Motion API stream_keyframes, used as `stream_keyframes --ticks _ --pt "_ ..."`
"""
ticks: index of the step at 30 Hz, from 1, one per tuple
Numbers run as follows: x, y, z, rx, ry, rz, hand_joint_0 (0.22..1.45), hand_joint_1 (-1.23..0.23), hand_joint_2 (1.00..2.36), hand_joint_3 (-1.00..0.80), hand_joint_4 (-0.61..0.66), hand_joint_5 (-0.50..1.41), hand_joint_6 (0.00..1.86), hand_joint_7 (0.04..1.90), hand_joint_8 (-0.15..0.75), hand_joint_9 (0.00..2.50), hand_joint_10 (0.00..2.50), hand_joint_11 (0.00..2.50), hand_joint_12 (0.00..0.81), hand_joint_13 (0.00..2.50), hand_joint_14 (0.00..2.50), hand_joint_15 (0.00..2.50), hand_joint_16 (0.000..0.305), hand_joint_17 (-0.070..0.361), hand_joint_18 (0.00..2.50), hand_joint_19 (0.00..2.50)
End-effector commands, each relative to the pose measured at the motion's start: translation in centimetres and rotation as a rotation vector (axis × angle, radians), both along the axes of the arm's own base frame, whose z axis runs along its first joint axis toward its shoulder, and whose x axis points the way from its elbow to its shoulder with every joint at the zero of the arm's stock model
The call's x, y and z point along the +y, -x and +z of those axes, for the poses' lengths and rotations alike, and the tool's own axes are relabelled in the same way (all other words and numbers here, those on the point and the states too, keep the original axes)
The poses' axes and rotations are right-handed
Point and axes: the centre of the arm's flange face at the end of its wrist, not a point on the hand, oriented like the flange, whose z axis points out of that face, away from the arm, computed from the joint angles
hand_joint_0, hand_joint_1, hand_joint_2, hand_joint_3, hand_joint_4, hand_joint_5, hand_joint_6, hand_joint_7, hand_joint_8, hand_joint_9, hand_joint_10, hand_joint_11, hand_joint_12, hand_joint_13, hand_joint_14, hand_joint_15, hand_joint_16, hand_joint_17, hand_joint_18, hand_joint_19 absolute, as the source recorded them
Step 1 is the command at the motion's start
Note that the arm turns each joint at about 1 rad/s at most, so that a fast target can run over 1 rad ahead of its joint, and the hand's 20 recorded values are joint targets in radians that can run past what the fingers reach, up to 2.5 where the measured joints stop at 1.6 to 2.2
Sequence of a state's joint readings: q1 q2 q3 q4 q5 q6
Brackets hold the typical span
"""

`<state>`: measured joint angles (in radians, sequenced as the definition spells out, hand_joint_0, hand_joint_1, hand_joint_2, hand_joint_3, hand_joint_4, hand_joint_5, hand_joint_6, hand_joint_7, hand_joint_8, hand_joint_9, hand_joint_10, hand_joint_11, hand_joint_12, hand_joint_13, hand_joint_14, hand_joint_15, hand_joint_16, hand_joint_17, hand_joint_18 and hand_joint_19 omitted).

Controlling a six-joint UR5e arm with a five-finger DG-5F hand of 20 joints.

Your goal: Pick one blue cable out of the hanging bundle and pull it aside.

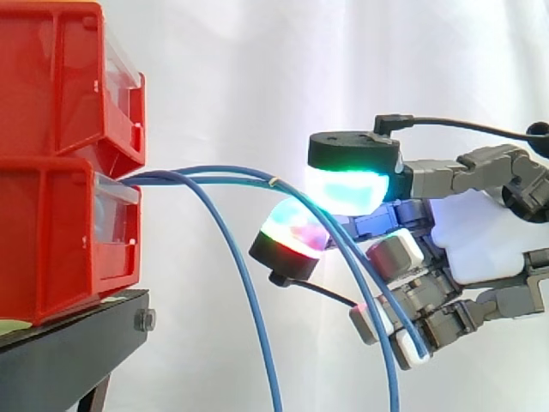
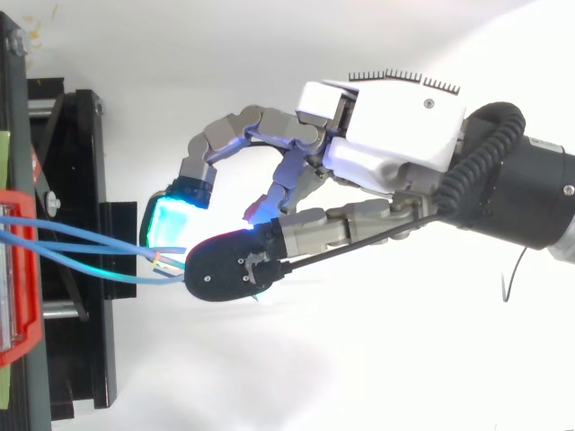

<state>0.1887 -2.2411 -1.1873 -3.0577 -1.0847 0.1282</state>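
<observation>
This looks like a robotics lab: a white curtain (image 1: 223,77) hung as a backdrop, red bins (image 1: 51,223) on a black stand (image 1: 69,343), blue cables (image 1: 163,177) trailing out, and a robot hand (image 2: 395,126) with glowing fingers.

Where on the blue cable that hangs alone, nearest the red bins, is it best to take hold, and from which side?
Grip the lone blue cable on its steep hanging stretch below the bend, probably coming from the right, where the hand is. There it hangs apart from the other blue cables; near the red bins all lie close together.
</observation>
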Motion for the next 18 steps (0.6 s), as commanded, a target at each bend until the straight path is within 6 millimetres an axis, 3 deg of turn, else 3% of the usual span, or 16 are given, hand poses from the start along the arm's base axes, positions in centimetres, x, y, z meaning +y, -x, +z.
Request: stream_keyframes --ticks 1,18 --pt "0.0 0.0 0.0 0.001 0.004 0.001 0.55 -0.56 1.01 -0.17 0.0 -0.11 0.89 0.93 0.301 1.38 0.02 0.71 0.399 1.08 0.02 0.6 0.064 0.144 0.98 0.65" --pt "-0.01 0.05 -0.08 0.006 0.011 0.002 0.55 -0.51 1.01 -0.22 0.04 -0.11 0.89 0.94 0.333 1.42 0.02 0.72 0.405 1.09 0.02 0.6 0.064 0.145 0.97 0.65"
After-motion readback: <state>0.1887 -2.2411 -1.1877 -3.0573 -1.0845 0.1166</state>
